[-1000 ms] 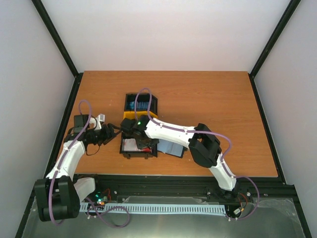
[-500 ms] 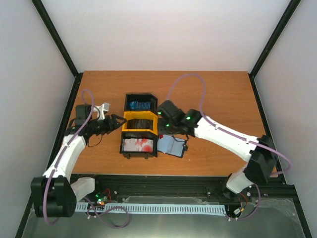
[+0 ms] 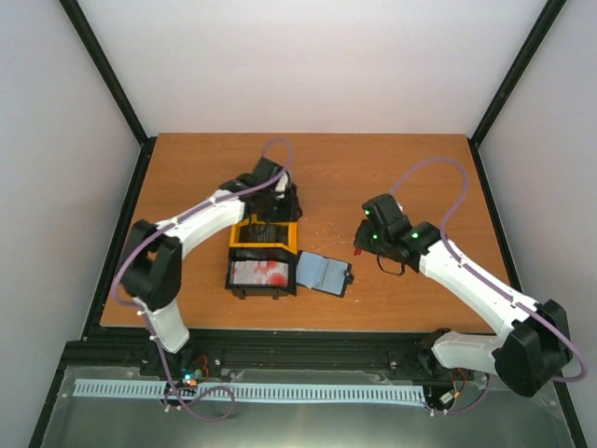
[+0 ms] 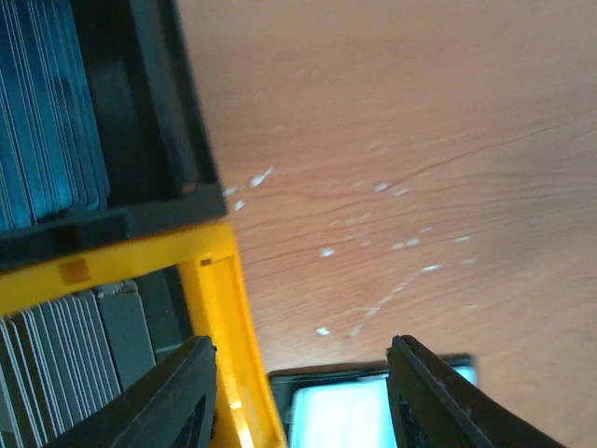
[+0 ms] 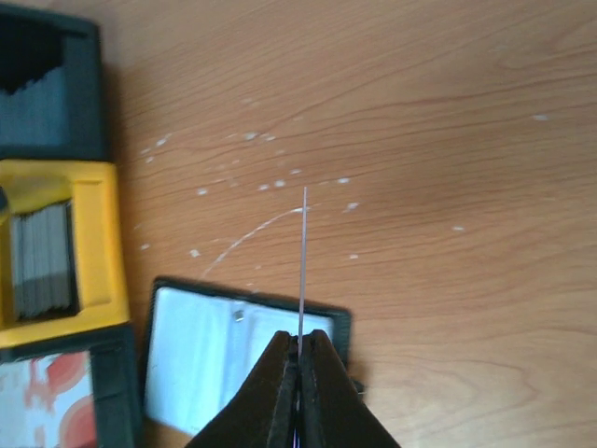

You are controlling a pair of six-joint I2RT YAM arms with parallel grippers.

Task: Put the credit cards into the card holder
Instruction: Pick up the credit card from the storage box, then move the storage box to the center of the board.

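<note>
The card holder [image 3: 324, 273] lies open on the table, right of the bins, pale inside with a black rim [image 5: 247, 301]. My right gripper [image 5: 299, 338] is shut on a credit card [image 5: 303, 252], seen edge-on as a thin line, above the holder's right half. From above, that gripper [image 3: 362, 245] hovers just past the holder's far right corner. My left gripper [image 4: 300, 347] is open and holds nothing, above the yellow bin's right wall [image 4: 244, 373] and the holder's far edge [image 4: 373, 411]. From above, the left gripper [image 3: 280, 201] is over the bins.
Three bins stand in a row. The far black bin [image 3: 264, 187] holds blue cards [image 4: 47, 121], the yellow bin [image 3: 264, 245] holds grey cards [image 5: 42, 261], and the near black bin [image 3: 233, 276] holds white cards with red blotches [image 3: 261, 273].
My right arm has pulled back from the bins to the right with a card in its jaws. My left arm has swung from the table's left side over the bins.
</note>
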